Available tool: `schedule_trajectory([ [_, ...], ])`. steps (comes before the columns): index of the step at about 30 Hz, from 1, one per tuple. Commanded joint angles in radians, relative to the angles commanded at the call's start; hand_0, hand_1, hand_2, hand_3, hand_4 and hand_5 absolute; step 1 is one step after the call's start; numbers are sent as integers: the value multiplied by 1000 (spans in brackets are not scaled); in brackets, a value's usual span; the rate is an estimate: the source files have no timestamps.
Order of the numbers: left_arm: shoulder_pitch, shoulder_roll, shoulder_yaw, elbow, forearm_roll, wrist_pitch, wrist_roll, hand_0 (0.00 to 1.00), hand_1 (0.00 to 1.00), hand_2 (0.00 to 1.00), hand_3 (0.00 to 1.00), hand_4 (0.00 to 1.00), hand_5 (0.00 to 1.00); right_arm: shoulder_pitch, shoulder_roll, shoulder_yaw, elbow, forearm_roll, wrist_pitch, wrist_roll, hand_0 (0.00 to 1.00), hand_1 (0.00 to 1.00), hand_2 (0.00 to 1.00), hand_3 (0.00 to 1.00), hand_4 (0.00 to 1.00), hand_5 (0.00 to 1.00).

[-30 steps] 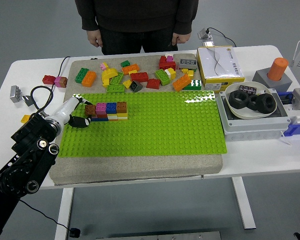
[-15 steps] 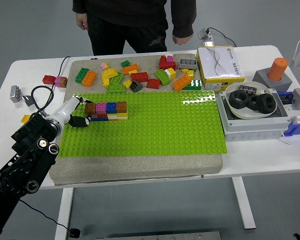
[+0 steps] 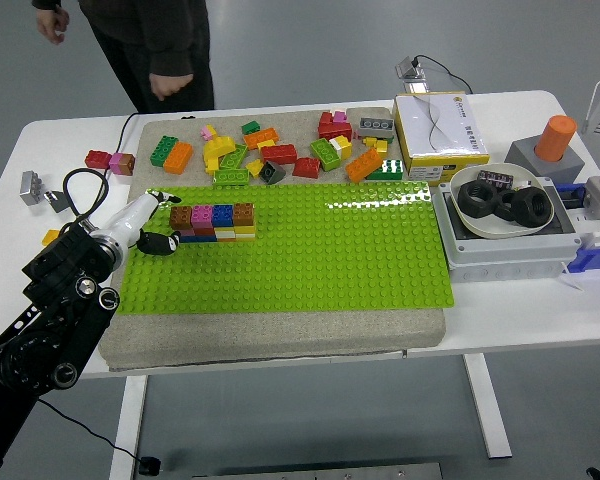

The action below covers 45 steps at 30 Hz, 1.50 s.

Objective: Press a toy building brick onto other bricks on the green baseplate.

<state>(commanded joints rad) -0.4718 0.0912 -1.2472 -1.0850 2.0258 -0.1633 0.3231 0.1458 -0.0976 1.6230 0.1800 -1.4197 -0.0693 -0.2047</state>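
Fingers (image 3: 160, 197) of the left hand (image 3: 145, 222) reach the brown end of the brick row (image 3: 213, 222) on the baseplate (image 3: 310, 255), seemingly to press there; whether they grip anything I cannot tell. Loose bricks (image 3: 280, 148) wait beyond. Farther off, a person (image 3: 145, 45) stands clear.

White table (image 3: 500, 330) stands on grey floor (image 3: 540, 40).
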Motion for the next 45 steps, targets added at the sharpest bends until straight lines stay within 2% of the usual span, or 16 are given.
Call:
schedule_trajectory([
  [3,3,4,-4,-22,-5,20,2,998,998,998,955,799,2,-2,-1,-1,0,7,-2,1,591,562,623,634,641,747],
  [4,3,5,-5,-29,-7,26,2,998,998,998,960,940,2,-3,-1,-1,0,8,-2,1,591,562,623,632,640,749],
  [14,24,13,-15,-108,-4,60,-1,998,994,998,957,956,2,-9,2,6,0,7,-5,4,590,562,623,633,638,750],
  [17,47,19,-7,-159,31,80,28,998,991,998,925,963,2,-10,0,4,0,14,-7,5,590,561,621,633,638,749],
  [21,69,22,49,-234,120,145,99,998,991,998,925,963,2,-12,-4,5,0,14,-5,0,590,561,621,633,638,749],
  [22,73,23,63,-251,143,163,115,998,998,998,782,998,330,-13,-5,5,0,13,-5,0,592,561,620,612,637,750],
  [25,88,29,98,-280,211,205,146,998,998,998,782,998,330,-14,-6,2,0,11,-1,0,592,561,620,612,637,750],
  [27,101,33,118,-280,243,224,155,998,998,998,782,998,330,-15,-7,-4,0,11,5,-1,592,561,620,612,637,750],
  [28,109,34,125,-278,243,233,157,998,998,998,725,998,464,-16,-6,-6,0,11,9,-2,591,560,620,593,636,750],
  [35,145,34,155,-254,243,290,154,998,994,998,722,998,480,-20,-6,-1,0,3,16,-6,592,564,623,590,636,750],
  [45,139,30,182,-213,243,333,136,998,993,998,725,998,483,-17,-6,4,0,0,10,-4,592,562,621,589,636,748],
])
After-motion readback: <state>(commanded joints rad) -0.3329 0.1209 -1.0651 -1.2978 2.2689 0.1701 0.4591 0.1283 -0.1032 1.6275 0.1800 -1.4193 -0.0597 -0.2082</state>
